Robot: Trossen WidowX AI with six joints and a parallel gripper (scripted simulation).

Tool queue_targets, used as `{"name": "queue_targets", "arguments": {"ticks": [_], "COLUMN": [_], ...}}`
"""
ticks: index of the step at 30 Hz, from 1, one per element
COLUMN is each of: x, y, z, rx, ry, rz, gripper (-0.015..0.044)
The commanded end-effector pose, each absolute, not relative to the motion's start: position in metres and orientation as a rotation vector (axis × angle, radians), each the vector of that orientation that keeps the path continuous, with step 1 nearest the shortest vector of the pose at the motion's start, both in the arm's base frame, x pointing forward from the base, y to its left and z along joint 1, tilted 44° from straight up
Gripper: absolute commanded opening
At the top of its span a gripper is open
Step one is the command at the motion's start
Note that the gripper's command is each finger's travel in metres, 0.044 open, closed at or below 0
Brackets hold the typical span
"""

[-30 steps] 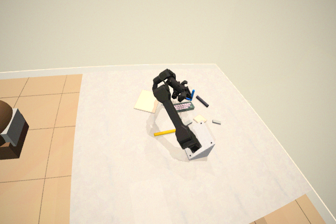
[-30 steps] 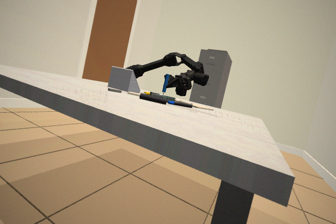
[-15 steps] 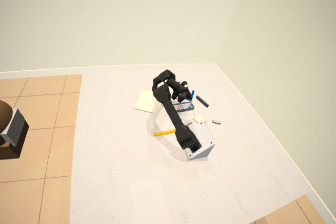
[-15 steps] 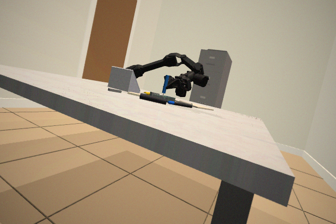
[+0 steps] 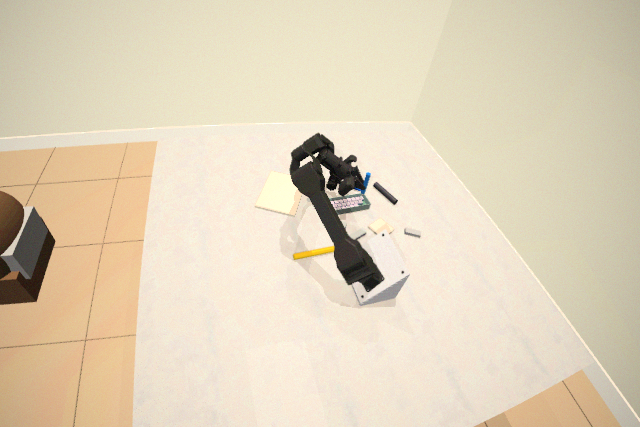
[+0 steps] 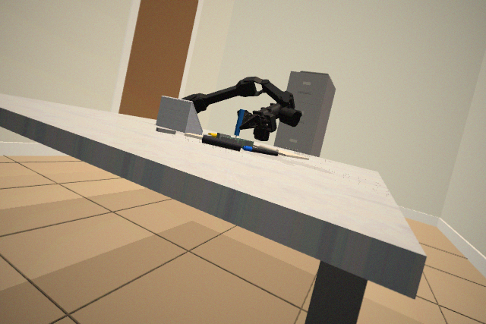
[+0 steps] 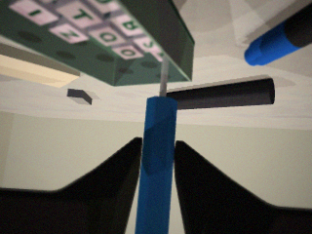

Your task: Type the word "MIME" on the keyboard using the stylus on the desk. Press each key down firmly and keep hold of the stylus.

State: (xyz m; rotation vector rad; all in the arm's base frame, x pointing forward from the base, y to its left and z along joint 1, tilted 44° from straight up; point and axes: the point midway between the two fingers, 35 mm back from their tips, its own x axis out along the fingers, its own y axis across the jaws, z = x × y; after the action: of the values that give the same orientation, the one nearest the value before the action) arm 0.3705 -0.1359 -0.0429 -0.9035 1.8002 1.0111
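Observation:
My gripper (image 7: 158,145) (image 5: 356,182) (image 6: 250,120) is shut on the blue stylus (image 7: 157,161) (image 5: 366,180) (image 6: 238,121), which stands nearly upright. Its thin grey tip (image 7: 164,78) points at the corner of the green keyboard (image 7: 112,39) (image 5: 351,203) (image 6: 235,140) with pale keys. In the wrist view the tip meets the keyboard near its edge keys. I cannot tell whether a key is pressed down.
A black cylinder (image 7: 219,94) (image 5: 385,192) (image 6: 220,142) lies just beyond the keyboard. A blue-and-black pen (image 7: 278,39) (image 6: 260,150), a yellow pencil (image 5: 313,252), a cream notepad (image 5: 278,192), small blocks (image 5: 412,231) and the arm's grey base (image 5: 385,269) are on the desk.

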Motion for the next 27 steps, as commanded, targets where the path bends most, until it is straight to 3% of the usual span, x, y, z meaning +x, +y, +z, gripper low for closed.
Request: {"name": "queue_targets", "arguments": {"ticks": [1, 15, 21, 23, 27], "x": [0.370, 0.363, 0.363, 0.362, 0.356], "y": [-0.135, -0.162, -0.162, -0.160, -0.152], "z": [-0.043, -0.019, -0.019, -0.017, -0.009], "rx": [-0.898, -0.885, -0.885, -0.886, -0.888], "ry": [1.798, 1.802, 1.802, 1.802, 1.802], "rz": [1.013, 1.012, 1.012, 1.012, 1.012], "gripper": [0.0081, 0.0085, 0.0045, 0.0000, 0.0000]}}
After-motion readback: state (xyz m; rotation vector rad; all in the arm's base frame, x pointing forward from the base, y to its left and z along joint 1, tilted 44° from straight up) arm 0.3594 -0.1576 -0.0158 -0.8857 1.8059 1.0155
